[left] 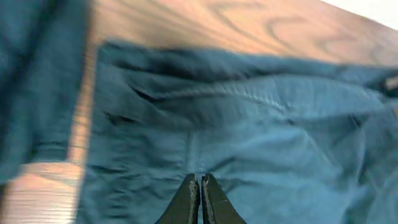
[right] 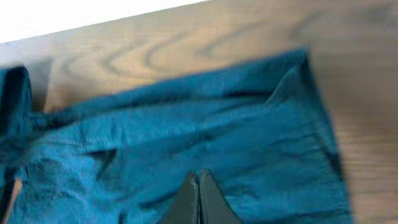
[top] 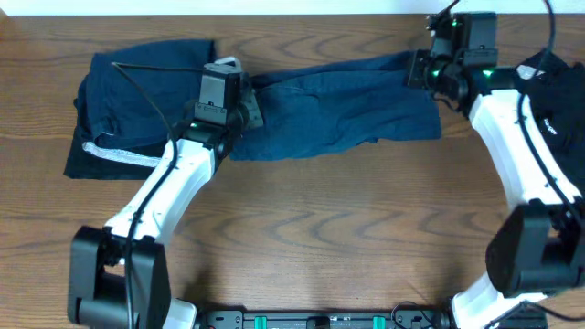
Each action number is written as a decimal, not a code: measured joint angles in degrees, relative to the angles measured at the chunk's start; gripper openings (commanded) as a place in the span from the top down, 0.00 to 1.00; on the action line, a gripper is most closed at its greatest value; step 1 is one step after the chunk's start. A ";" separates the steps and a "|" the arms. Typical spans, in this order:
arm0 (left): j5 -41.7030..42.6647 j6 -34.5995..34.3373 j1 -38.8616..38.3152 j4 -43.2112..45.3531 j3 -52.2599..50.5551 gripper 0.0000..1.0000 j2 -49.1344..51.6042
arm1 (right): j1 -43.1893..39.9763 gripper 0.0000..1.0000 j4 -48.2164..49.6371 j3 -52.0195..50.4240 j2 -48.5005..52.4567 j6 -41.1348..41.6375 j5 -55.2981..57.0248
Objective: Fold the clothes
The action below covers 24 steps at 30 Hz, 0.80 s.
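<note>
Resting on the wooden table (top: 347, 219), spread left to right across the upper middle of the overhead frame: wide navy-blue shorts (top: 338, 105), wrinkled but flat. Lying well below the left gripper (top: 245, 102) at the left end of the cloth and the right gripper (top: 416, 73) at the upper right corner. Closed tight in both wrist views, fingers pressed together at bottom centre with blue fabric well below the tips; no fold is pinched between them. Showing a stitched seam across the middle of the left wrist view, and the cloth's right edge against bare wood at the right of the right wrist view. Lying at the upper left of the overhead frame, just beside the shorts: a second dark garment (top: 137, 110) with a white stripe (top: 119, 155) near its lower edge. Peeking out behind the right arm at the right edge: a black garment (top: 559, 87) with small white marks.
</note>
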 measured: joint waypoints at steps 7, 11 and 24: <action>5.33 0.00 -0.39 3.37 0.00 0.94 7.21 | 4.94 0.99 2.64 -0.11 8.52 -0.50 -1.57; 6.08 0.00 -0.44 6.54 -0.02 0.94 9.49 | 7.89 0.99 6.49 -0.11 12.74 -1.07 -1.25; 3.87 -0.02 -0.44 19.69 -0.02 0.93 17.57 | 9.14 0.99 23.89 -0.39 21.64 -1.44 3.45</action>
